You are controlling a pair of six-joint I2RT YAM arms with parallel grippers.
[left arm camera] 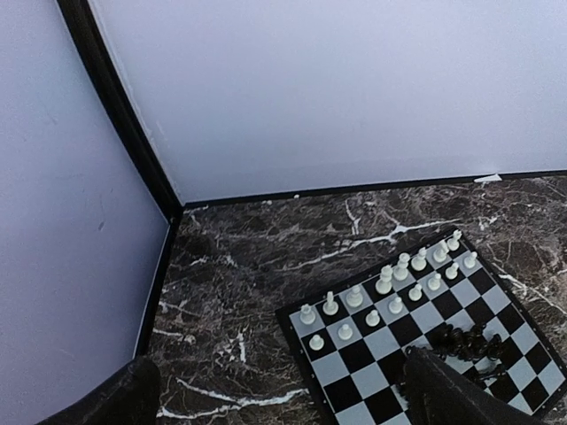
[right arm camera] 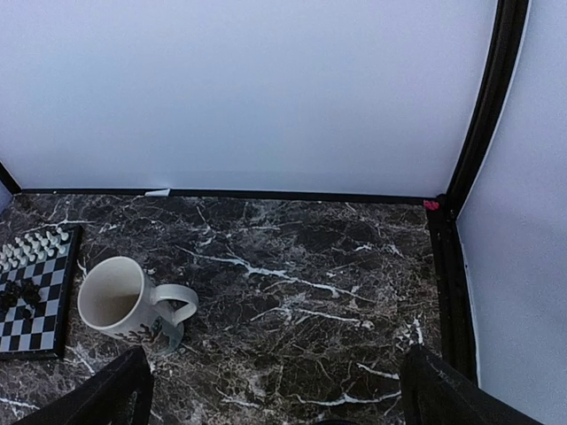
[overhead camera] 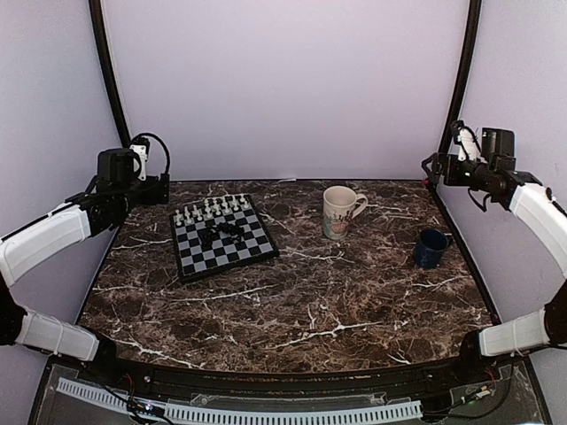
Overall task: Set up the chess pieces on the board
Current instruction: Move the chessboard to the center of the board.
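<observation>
Both arms are raised at the back corners, so look at the board [overhead camera: 186, 266] first. It sits left of centre on the marble surface [overhead camera: 337, 310], turned at a slight angle. The white pieces [overhead camera: 213, 209] stand in 2 rows along its far edge, so that side looks done. The black pieces [overhead camera: 221, 235] lie in a heap in the middle of the board, and the 2 near rows are bare. That is your remaining job, as I read it.

Your left gripper [left arm camera: 282, 376] is spread wide and holds nothing. In the left wrist view the black heap [left arm camera: 465, 341] sits below and to the right of it, partly behind the right finger [left arm camera: 443, 390]. The heap runs roughly parallel to the white rows. I cannot tell which way any single piece lies.

Your right gripper [right arm camera: 275, 363] is also spread and empty, and it is well apart from the board. The cream mug [right arm camera: 115, 297] stands between the two, with a blue cup [overhead camera: 431, 248] nearer that arm. The left arm is clearly closer, so reach down and to the right.
</observation>
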